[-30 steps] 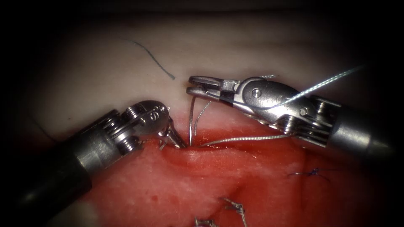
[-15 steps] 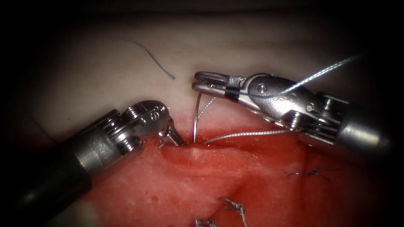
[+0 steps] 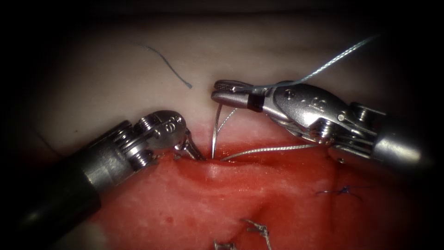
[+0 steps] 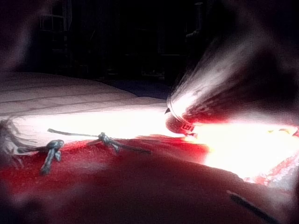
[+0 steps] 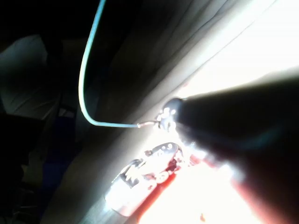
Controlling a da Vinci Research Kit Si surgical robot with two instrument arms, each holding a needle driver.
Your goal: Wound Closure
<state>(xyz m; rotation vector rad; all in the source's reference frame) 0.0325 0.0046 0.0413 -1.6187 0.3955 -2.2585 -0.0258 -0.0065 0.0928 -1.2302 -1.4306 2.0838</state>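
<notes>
The right tool (image 3: 226,92) reaches in from the right and its fingers are closed on the upper end of the curved needle (image 3: 214,132), near the swaged tail where the thread (image 3: 333,58) leaves it. From that hold the needle hangs almost straight down, its long axis running far-to-near in the scene, and its lower end meets the tissue (image 3: 240,194) at the near lip of the cut (image 3: 210,159), where it is in the tissue; how deep it goes cannot be read. The needle thus lies directly below the right tool's fingers and just right of the left tool (image 3: 189,150), which is the nearer of the two to the entry point.

The left tool comes in from the lower left, its small fingers pressed to the tissue edge just beside the needle's foot. They look closed down on the tissue lip, though the tips are partly buried in the red fluid (image 3: 277,162).

A second run of thread lies roughly level from the needle's foot out to the right under the right tool. A loose cut end of thread (image 3: 169,65) rests on the pale skin far left, and knotted stitches (image 3: 344,190) sit on the right.

Against the picture a second earlier, the right tool has rolled about its shaft and shifted slightly right, the needle leans a little more, and the thread trailing off it now rises more steeply. The left tool has not moved.
</notes>
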